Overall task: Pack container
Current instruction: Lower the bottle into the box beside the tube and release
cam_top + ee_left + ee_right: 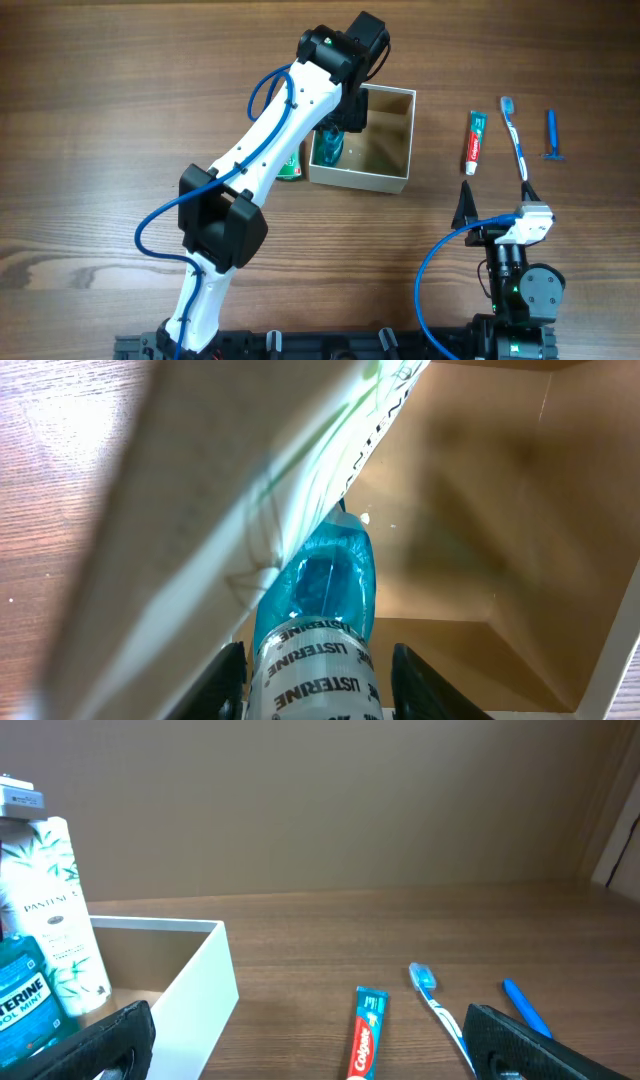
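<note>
My left pincer [320, 665] stands open around a teal mouthwash bottle [322, 585] inside the white square cardboard box [360, 181], centre of the counter [120, 80]. My right pincer [318, 1045] gapes empty. Box looks light, dentable; grip one wall.

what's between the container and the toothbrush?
Only the Colgate toothpaste tube lies between the container and the toothbrush, apart from both. Clearest in the overhead view; the right wrist view shows it too.

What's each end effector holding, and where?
Right end effector: nothing, open. Left end effector straddles the mouthwash bottle at its cap inside the container; whether it grips cannot be told.
</note>
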